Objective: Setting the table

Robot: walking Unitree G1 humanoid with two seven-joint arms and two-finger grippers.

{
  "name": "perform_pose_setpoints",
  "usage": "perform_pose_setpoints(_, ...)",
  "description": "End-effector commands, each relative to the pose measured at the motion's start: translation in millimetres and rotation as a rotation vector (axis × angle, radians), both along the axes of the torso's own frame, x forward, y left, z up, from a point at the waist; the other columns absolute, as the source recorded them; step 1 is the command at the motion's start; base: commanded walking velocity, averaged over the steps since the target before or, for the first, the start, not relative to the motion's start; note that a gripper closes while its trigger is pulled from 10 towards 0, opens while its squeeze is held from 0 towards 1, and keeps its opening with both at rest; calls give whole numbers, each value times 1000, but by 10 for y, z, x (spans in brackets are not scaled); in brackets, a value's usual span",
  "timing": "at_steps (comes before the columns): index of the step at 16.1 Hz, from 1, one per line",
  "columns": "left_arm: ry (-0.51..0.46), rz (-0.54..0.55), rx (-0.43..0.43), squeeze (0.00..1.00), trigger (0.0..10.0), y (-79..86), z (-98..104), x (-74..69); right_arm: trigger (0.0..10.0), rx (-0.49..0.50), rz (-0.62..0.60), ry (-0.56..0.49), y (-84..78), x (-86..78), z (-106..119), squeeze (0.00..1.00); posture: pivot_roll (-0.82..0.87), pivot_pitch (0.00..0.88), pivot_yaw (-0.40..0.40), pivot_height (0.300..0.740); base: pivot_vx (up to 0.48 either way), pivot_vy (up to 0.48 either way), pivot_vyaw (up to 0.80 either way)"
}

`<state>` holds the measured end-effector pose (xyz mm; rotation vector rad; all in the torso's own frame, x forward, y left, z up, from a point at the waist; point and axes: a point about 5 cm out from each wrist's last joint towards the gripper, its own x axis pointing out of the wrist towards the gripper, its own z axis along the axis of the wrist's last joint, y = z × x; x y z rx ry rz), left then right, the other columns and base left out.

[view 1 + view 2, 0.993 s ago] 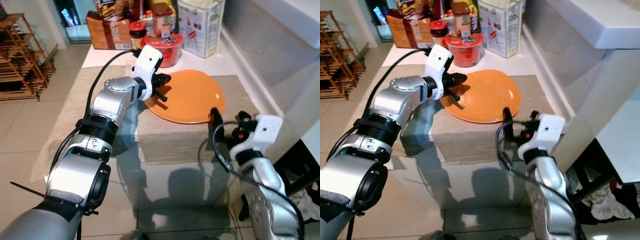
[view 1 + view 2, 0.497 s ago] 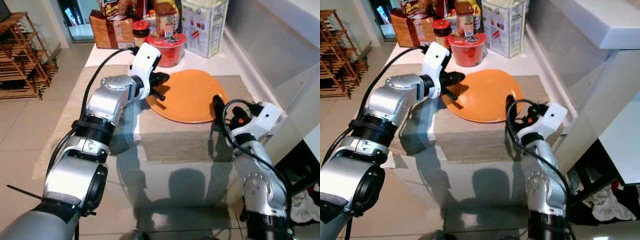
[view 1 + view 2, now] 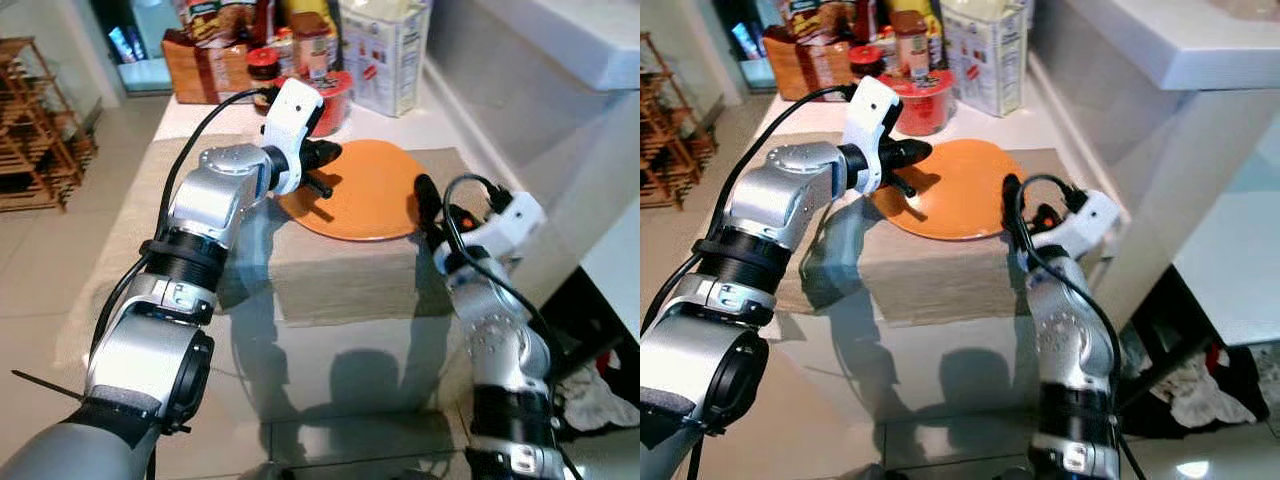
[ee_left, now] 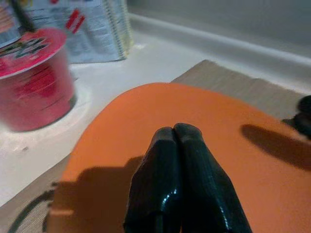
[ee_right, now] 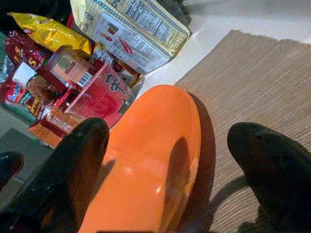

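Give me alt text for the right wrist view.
The right gripper, jaws open, straddles the near rim of an orange plate lying on a woven mat. Beyond the plate stand a red cup and food packets.

You won't find much you can actually read here. The pale bag [image 5: 130, 30] carries blocks of fine black print with small red marks, all too small to make out. The red cup [image 4: 34, 80] has dark lettering across its lid, blurred beyond reading. The red cup's side shows a large black character you can see but not identify. Labels on the other packets and jars stay illegible.
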<state>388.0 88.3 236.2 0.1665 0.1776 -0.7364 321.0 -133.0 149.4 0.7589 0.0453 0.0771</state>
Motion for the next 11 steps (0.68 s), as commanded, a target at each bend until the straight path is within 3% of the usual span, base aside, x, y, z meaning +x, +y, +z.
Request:
perform_pose_setpoints(1, -5, -22, -8, 0, 0, -32, 41, -24, 10000, 46, 87, 129, 177, -21, -245, 0, -59, 17, 64, 727, 0, 0, 0)
perform_pose_setpoints(2, -11, -28, -14, 0, 0, -48, 61, -36, 10000, -9, 93, 110, 176, -6, -207, 0, -58, 19, 62, 727, 0, 0, 0)
perform_pose_setpoints(4, -48, -29, -50, 0, 0, -51, 54, -56, 10000, -268, 70, 30, 83, -35, -98, 0, -65, 24, 61, 727, 0, 0, 0)
perform_pose_setpoints(6, -59, -25, -58, 0, 0, -65, -51, -104, 10000, -424, 47, -10, 23, -116, -68, 0, -75, 29, 61, 727, 0, 0, 0)
perform_pose_setpoints(8, -36, -35, -81, 0, 0, -111, -147, -165, 10000, -514, 53, -29, 13, -242, -76, 0, -92, 32, 53, 727, 0, 0, 0)
perform_pose_setpoints(11, 10, -18, -73, 0, 0, -99, -227, -184, 10000, -538, 87, -18, 60, -332, -132, 0, -98, 26, 48, 727, 0, 0, 0)
